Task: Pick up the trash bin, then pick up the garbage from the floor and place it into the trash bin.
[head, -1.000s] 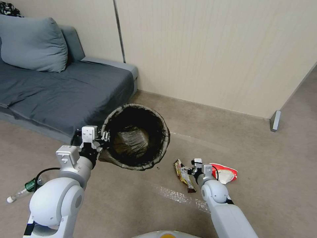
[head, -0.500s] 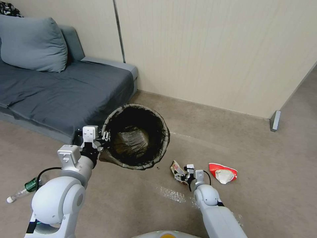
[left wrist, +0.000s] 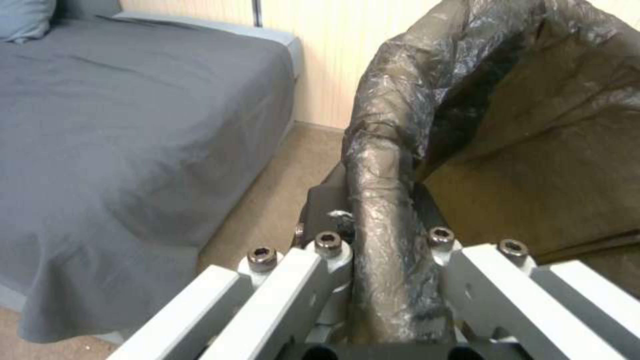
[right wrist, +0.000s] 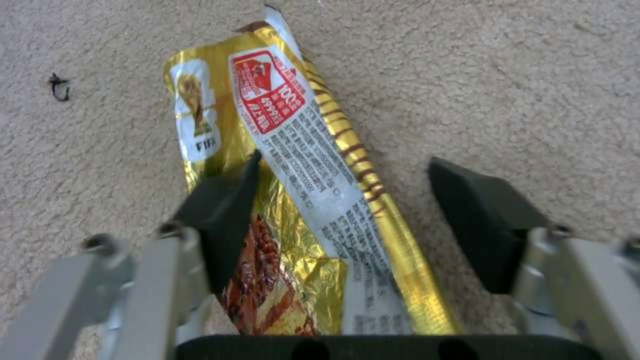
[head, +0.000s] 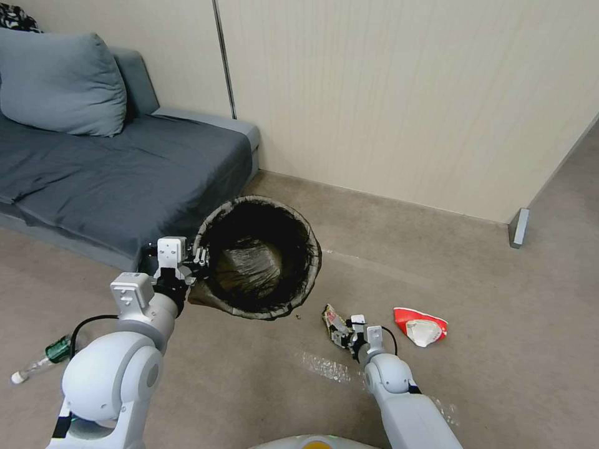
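Note:
My left gripper (head: 190, 260) is shut on the near rim of the trash bin (head: 262, 201), a round bin with a dark bag liner, held tilted with its mouth facing the head camera. In the left wrist view the lined rim (left wrist: 383, 165) runs between the fingers of my left gripper (left wrist: 383, 245). My right gripper (head: 345, 328) is low over the floor, open, straddling a gold snack wrapper (right wrist: 300, 125). One dark finger (right wrist: 223, 210) overlaps the wrapper's edge. That wrapper (head: 329, 315) pokes out beyond the gripper in the head view.
A red-and-white crumpled wrapper (head: 421, 325) lies on the carpet right of my right gripper. A clear bottle with a green label (head: 37, 365) lies at the far left. A grey sofa (head: 125, 168) stands behind the bin, against the wall (head: 405, 93).
My right gripper has moved left and down over the gold wrapper, away from the red-and-white one. The left arm and the bin have held still.

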### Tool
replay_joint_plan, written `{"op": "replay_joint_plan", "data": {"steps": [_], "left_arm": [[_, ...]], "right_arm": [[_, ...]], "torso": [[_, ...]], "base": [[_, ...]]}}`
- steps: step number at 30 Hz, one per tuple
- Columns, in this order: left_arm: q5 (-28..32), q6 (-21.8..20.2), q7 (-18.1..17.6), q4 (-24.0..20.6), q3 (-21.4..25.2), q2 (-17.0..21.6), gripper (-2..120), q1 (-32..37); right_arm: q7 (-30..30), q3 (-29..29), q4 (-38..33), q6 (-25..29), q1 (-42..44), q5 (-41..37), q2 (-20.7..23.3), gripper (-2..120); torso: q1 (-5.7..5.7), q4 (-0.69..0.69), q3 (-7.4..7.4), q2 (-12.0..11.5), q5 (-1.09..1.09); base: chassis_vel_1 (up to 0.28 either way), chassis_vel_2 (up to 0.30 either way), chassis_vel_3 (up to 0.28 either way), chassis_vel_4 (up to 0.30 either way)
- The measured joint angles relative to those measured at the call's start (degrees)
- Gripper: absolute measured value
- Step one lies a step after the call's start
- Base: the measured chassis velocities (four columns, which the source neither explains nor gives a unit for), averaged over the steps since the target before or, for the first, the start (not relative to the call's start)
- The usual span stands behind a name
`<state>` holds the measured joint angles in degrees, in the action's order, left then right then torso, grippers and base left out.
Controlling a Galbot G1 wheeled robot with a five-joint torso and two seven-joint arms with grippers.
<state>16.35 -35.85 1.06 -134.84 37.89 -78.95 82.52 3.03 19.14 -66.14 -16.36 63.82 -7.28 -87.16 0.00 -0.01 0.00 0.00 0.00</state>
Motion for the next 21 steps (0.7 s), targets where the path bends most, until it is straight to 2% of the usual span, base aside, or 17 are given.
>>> {"op": "replay_joint_plan", "data": {"steps": [2,3,5,6,8,9,11,12,16,21], "left_arm": [[0.01,-0.03,0.0,0.02,-0.02,0.0,4,-0.03],[0.01,-0.03,0.0,0.02,-0.02,0.0,4,-0.03],[0.02,-0.04,0.0,0.13,-0.01,-0.04,4,-0.02],[0.02,-0.04,0.0,0.13,-0.01,-0.04,4,-0.02],[0.05,-0.04,0.0,0.27,0.0,-0.09,4,0.01],[0.05,-0.04,0.0,0.27,0.0,-0.09,4,0.01],[0.12,-0.04,0.0,0.36,0.02,-0.1,4,0.0],[0.12,-0.04,0.0,0.36,0.02,-0.1,4,0.0],[0.31,-0.04,0.01,0.46,0.0,0.05,4,-0.09],[0.36,-0.05,0.02,0.69,-0.23,0.13,4,-0.23]], "right_arm": [[-0.09,-0.18,-0.37,-0.01,0.2,0.02,0.06,50],[-0.09,-0.18,-0.37,-0.01,0.2,0.02,0.06,50],[-0.21,-0.25,-0.71,-0.08,0.46,-0.21,0.2,39],[-0.21,-0.25,-0.71,-0.08,0.46,-0.21,0.2,39],[-0.19,-0.27,-1.21,-0.47,0.83,-0.84,0.39,29],[-0.19,-0.27,-1.21,-0.47,0.83,-0.84,0.39,29],[-0.14,-0.24,-1.79,-0.6,1.27,-1.24,0.65,18],[-0.14,-0.24,-1.79,-0.6,1.27,-1.24,0.65,18],[-0.19,0.34,-3.39,-0.14,1.91,-1.57,0.97,0],[-0.61,0.92,-7.16,-0.08,2.72,-3.02,1.55,0]], "torso": [[0.0,0.02,0.0,0.0,0.03],[0.0,0.02,0.0,0.0,0.03],[0.0,0.02,0.0,0.0,0.02],[0.0,0.02,0.0,0.0,0.02],[0.0,0.01,0.0,0.0,0.01],[0.0,0.01,0.0,0.0,0.01],[0.0,0.01,0.0,0.0,0.01],[0.0,0.01,0.0,0.0,0.01],[0.0,0.01,0.0,0.0,0.01],[0.0,0.01,0.0,0.0,0.01]], "base": [[0.0,0.0,0.0,0.0],[0.0,0.0,0.0,0.0],[0.0,0.0,0.0,0.0],[0.0,0.0,0.0,0.0],[0.0,0.0,0.0,0.0],[0.0,0.0,0.0,0.0],[0.0,0.0,0.0,0.0],[0.0,0.0,0.0,0.0],[0.0,0.0,0.0,0.0],[0.0,0.0,0.0,0.0]]}}
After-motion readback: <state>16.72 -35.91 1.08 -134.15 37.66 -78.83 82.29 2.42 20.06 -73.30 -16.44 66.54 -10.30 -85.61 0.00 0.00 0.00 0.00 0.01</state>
